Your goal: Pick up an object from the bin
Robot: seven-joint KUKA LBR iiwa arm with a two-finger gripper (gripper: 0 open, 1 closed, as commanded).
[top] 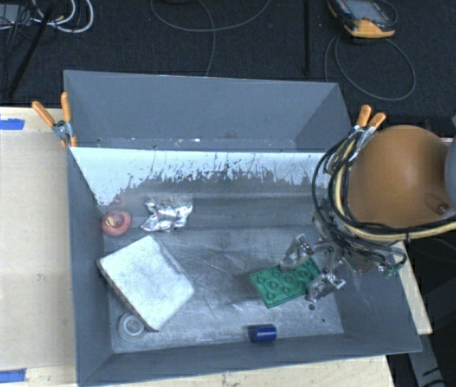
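A flat green studded building plate [279, 285] lies on the bin floor at the right, a little in front of the middle. My gripper [312, 271] is down at the plate's right end, under the orange cover. One fingertip [299, 253] shows just behind the plate and the other [322, 287] just in front of it, so the fingers stand apart on either side of that end. The plate rests flat on the floor. A small blue block [262, 332] lies near the front wall, apart from the gripper.
A white-grey rectangular sponge block [145, 280] lies at the front left with a clear round cap [131, 325] by its front corner. A crumpled foil wad [167, 214] and a pink round piece [116, 222] sit at the back left. The arm and its cables overhang the right wall.
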